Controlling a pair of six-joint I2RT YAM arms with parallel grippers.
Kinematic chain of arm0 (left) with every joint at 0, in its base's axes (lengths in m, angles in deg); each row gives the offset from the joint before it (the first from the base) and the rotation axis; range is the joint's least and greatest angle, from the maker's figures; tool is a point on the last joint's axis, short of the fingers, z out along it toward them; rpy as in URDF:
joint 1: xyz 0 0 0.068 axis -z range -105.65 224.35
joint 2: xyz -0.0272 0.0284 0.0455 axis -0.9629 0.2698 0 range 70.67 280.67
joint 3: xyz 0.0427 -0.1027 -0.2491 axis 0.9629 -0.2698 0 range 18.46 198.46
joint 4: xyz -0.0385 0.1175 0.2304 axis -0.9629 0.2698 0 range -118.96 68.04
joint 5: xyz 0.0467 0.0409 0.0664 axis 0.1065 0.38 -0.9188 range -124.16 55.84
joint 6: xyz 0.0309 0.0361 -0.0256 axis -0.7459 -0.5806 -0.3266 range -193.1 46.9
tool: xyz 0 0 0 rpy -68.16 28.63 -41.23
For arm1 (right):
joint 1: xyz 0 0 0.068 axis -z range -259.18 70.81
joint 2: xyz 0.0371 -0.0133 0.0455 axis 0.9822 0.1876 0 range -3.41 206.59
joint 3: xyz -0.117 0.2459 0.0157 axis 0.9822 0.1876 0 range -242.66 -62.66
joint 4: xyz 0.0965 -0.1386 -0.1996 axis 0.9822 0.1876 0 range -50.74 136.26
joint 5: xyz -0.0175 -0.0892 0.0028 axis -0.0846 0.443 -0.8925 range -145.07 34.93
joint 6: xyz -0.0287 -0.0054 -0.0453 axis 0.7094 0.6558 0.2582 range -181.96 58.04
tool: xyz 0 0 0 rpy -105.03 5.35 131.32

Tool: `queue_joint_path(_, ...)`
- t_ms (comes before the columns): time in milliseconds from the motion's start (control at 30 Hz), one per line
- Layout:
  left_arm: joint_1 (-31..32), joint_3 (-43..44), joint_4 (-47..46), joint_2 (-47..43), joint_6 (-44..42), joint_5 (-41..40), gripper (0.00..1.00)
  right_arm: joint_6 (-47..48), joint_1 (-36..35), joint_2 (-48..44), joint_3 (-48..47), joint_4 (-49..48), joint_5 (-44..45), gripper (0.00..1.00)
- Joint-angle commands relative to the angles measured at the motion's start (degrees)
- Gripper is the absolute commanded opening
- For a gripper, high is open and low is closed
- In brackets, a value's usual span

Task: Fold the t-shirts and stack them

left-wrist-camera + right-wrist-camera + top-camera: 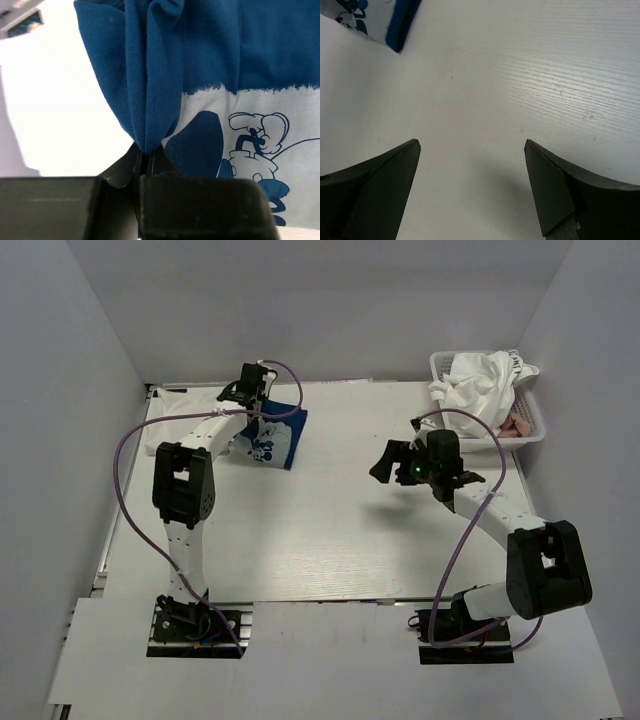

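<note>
Left claw [148, 152] clamped on a bunched fold of the navy tee [280, 50], far-left on the table [520, 75]. Judged soft, light, limp; best gripped at hem corners. My right claw [472, 145] is apart and holds nothing.

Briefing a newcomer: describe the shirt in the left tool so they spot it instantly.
On the white table, look far left: the left tool pinches the navy t-shirt. It alone is blue with a white cartoon print; the basket holds white shirts.
</note>
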Motion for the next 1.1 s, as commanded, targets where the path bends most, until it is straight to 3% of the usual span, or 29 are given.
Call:
queue_joint_path(0, -1.43, 4.45, 0.47, -4.38, -3.4, -4.74, 0.0, -1.34, 0.14, 2.18, 0.17, -2.87, -0.73, 0.9)
queue_joint_path(300, -5.57, 9.03, 1.1, -6.22, -6.82, -6.86, 0.0, -2.49, 0.06, 0.7, 2.36, -2.17, -1.0, 0.9)
queue_joint_path(533, -6.71, 14.38, 4.6, -7.8, -4.1, -6.95, 0.0, -3.54, 0.14, -0.98, 4.04, -1.47, 2.43, 0.9)
queue_joint_path(867, -6.71, 12.37, 3.47, -15.27, -4.1, -5.72, 0.0, -5.3, 0.14, -3.96, 6.15, -1.12, 2.26, 0.9)
queue_joint_path(1067, -6.71, 14.22, 4.96, -14.67, -2.96, -5.19, 0.0, -6.79, 0.14, -4.32, 6.76, -1.12, 2.35, 0.9)
